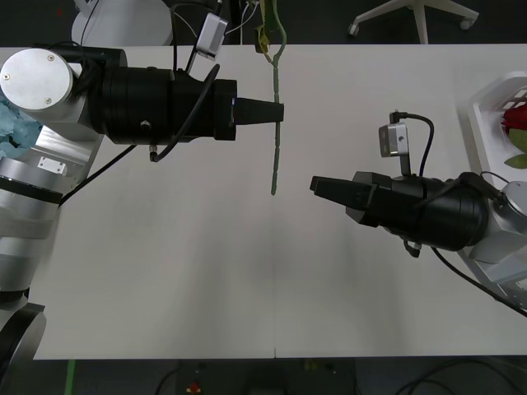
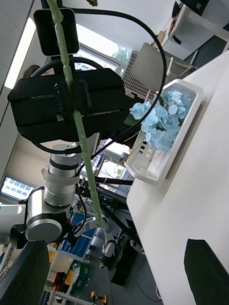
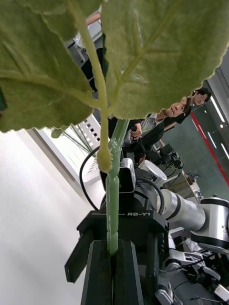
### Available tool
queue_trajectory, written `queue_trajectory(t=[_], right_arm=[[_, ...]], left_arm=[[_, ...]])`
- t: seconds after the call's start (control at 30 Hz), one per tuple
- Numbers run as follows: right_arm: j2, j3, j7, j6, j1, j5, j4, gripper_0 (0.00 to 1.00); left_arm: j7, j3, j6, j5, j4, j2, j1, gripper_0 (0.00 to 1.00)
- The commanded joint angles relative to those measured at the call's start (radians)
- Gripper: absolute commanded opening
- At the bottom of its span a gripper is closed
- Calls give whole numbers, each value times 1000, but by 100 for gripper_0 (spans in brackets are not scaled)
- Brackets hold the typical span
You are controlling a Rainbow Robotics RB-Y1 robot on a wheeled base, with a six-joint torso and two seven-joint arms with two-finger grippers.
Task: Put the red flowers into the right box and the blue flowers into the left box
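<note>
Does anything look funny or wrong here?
Yes. The left gripper is shut on a flower stem that hangs out over the table's middle, not in a box. The right gripper waits open nearby.

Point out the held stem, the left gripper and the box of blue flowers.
stem (image 1: 276,123), front view, mid-stem.
left gripper (image 1: 278,110), front view, fingertips.
left box (image 2: 164,159), right wrist view, side wall.

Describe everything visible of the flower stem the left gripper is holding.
The stem is thin, pale green, plastic-looking and knobbly, with large veined green leaves higher up. The left gripper, jaws shut, pinches it partway along; the free lower end hangs clear above the white table. Its bloom is out of sight.
</note>
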Motion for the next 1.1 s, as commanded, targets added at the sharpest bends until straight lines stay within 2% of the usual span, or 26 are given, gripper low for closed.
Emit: queue_trajectory(t=[0.03, 0.2, 0.57, 0.77, 1.1], right_arm=[[35, 42, -40, -72, 13, -16, -85, 81], [52, 61, -51, -149, 13, -16, -130, 81], [101, 108, -73, -222, -17, 16, -136, 81], [118, 160, -74, -350, -31, 16, -171, 81], [160, 171, -92, -385, -64, 24, -171, 81]], left_arm=[[-50, -12, -12, 16, -41, 31, 8, 0], [-50, -12, -12, 16, -41, 31, 8, 0], [-50, -12, -12, 16, -41, 31, 8, 0], [-50, -12, -12, 16, -41, 31, 8, 0], [-50, -12, -12, 16, -41, 31, 8, 0]])
